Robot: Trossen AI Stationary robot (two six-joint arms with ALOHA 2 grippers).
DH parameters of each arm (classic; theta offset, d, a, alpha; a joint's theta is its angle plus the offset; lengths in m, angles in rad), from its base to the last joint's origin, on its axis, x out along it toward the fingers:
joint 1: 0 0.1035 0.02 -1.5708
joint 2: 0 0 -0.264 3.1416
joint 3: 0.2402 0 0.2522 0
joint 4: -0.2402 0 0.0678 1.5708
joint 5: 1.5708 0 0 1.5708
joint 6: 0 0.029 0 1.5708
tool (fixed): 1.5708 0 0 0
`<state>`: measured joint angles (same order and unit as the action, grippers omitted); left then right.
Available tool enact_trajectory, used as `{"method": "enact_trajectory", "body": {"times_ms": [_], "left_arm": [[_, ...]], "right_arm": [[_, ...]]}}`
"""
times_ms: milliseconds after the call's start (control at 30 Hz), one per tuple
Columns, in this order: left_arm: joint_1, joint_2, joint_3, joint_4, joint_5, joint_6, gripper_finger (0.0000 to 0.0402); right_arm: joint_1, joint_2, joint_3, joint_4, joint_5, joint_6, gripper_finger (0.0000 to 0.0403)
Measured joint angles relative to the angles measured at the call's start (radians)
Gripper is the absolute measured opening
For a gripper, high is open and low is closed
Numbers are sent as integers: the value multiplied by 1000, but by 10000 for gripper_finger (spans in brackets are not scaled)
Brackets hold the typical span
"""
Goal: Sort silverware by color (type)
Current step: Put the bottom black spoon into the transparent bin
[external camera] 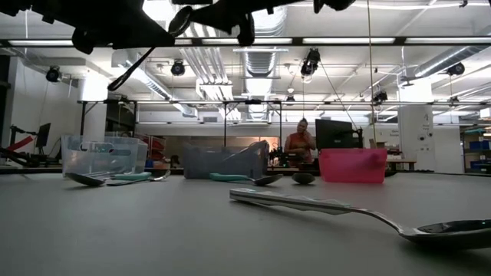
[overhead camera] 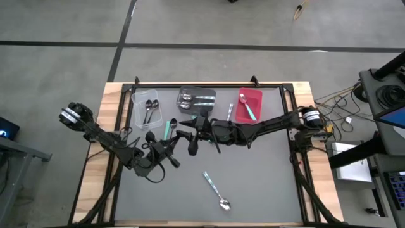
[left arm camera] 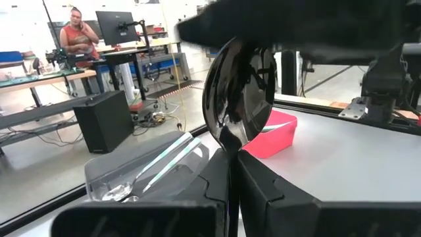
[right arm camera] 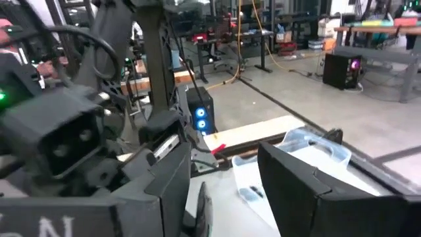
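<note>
With my left gripper (overhead camera: pixel 172 149) clamped shut on a black spoon (left arm camera: pixel 238 99) held above mid-table, my right gripper (overhead camera: pixel 188 135), jaws spread and empty, sits just beside it, so I judge a handover underway, next carrying it binward.

The left gripper (left arm camera: pixel 231 178) is clamped on a black spoon (left arm camera: pixel 240 92), whose glossy bowl stands upright above the fingers (left arm camera: pixel 276 191). Behind it a red bin (left arm camera: pixel 276 135) sits on the table (left arm camera: pixel 355 151), with a dark gray bin (left arm camera: pixel 151 164) nearer. Beyond the table a person (left arm camera: pixel 77 36) stands at a desk (left arm camera: pixel 39 79) with a monitor (left arm camera: pixel 117 25).
</note>
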<state>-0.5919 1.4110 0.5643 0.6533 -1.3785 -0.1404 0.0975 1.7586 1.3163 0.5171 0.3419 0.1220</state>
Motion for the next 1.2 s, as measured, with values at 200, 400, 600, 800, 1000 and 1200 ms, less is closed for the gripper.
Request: {"method": "enact_trajectory", "body": {"times_ms": [200,400,600,800,1000,1200], "left_arm": [[0,-114,-68,-5,0,0,0],[1,-232,-128,-5,0,0,0],[7,-332,-154,-43,0,0,0],[29,-407,-153,-119,7,1,0],[79,-484,-154,-178,64,1,0],[140,-593,-148,-322,76,1,0]], "right_arm": [[0,-72,0,-64,0,-38,169],[0,-121,0,-164,0,-71,167],[0,-152,0,-250,0,-84,167],[0,-169,-1,-287,1,-95,169],[0,-172,-1,-326,1,-110,165],[0,-202,-1,-412,1,-111,164]]}}
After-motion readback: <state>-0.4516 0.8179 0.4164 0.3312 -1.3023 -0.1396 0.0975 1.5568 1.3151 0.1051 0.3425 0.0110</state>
